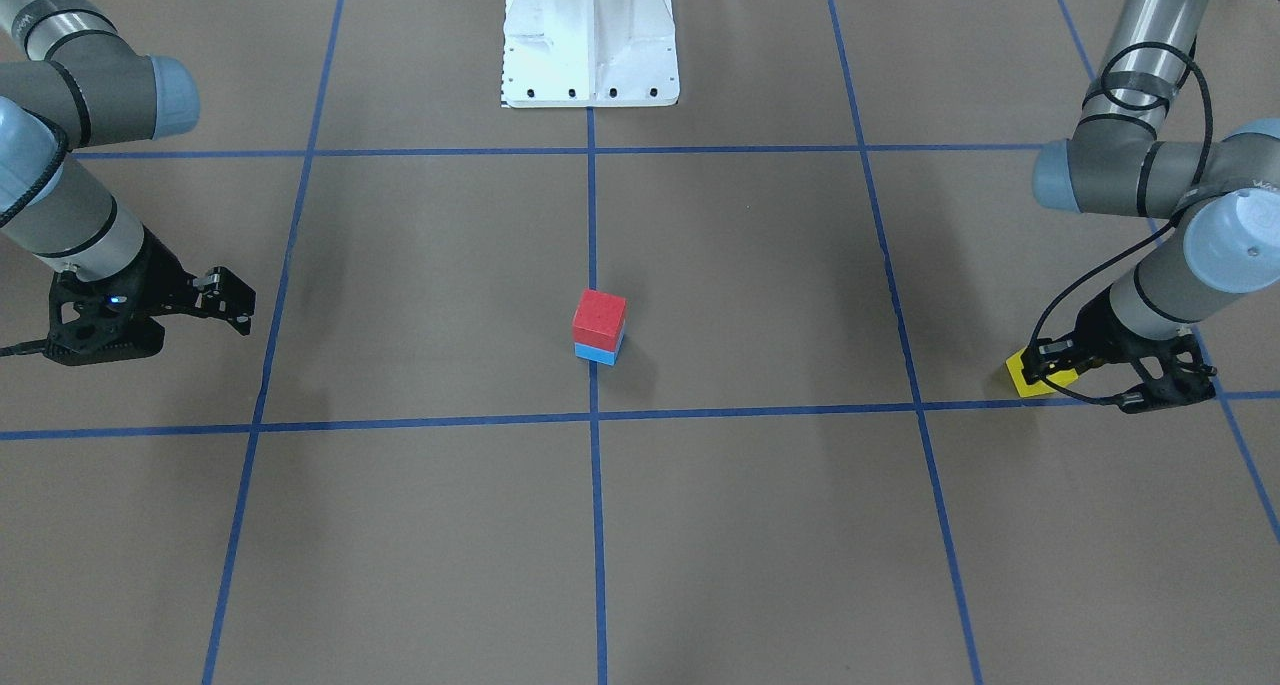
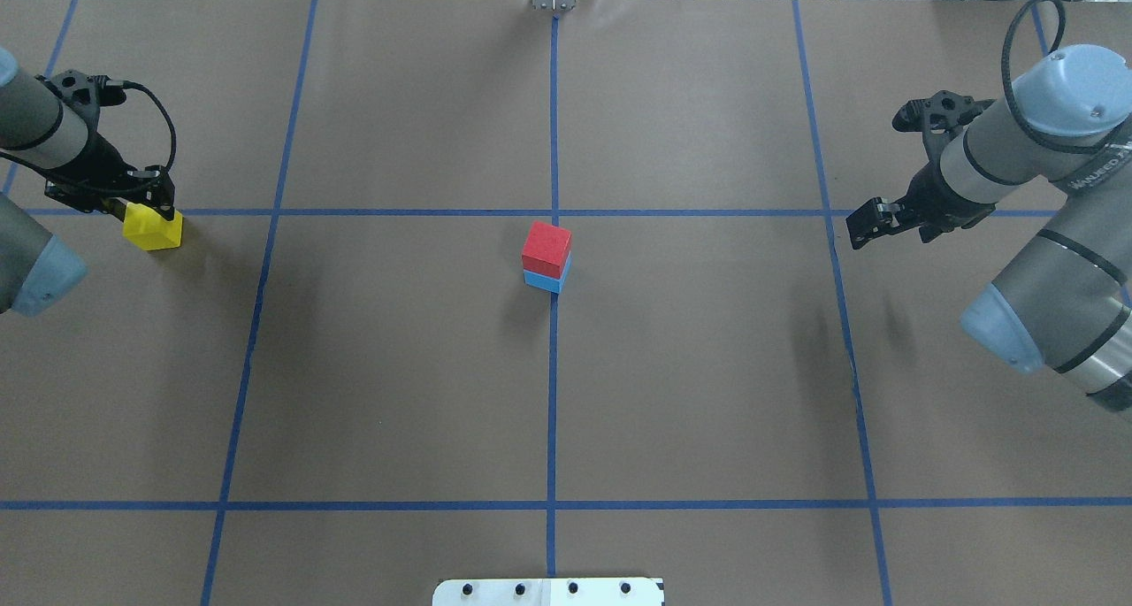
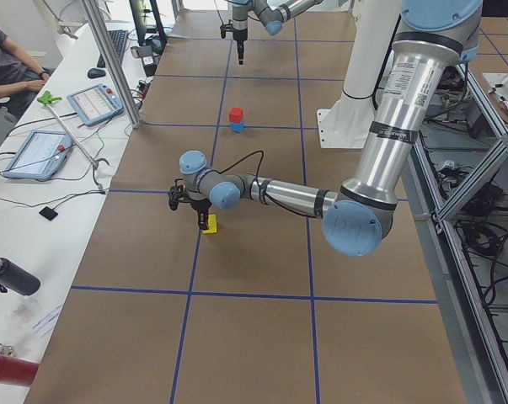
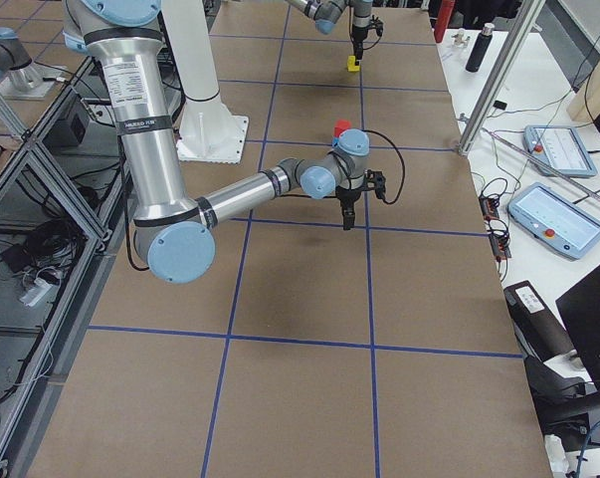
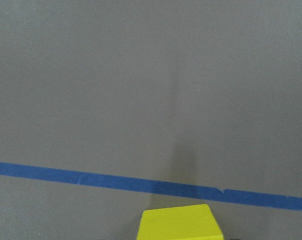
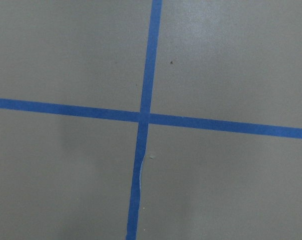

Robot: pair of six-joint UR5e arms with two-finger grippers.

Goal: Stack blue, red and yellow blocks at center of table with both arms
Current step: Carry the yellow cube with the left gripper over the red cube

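A red block (image 2: 546, 247) sits on top of a blue block (image 2: 544, 280) at the table's centre; the pair also shows in the front view (image 1: 599, 317). The yellow block (image 2: 152, 227) is at the far left of the overhead view, just below a blue tape line, at or barely above the table. My left gripper (image 2: 140, 206) comes down over it with its fingers on both sides, closing on it. The block's top shows at the bottom edge of the left wrist view (image 5: 178, 224). My right gripper (image 2: 865, 226) hovers far to the right, open and empty.
The brown table is marked with a grid of blue tape lines (image 2: 554, 128). The robot's white base (image 1: 590, 35) stands at the table's near edge. An operator's bench with tablets (image 3: 93, 103) runs along the far side.
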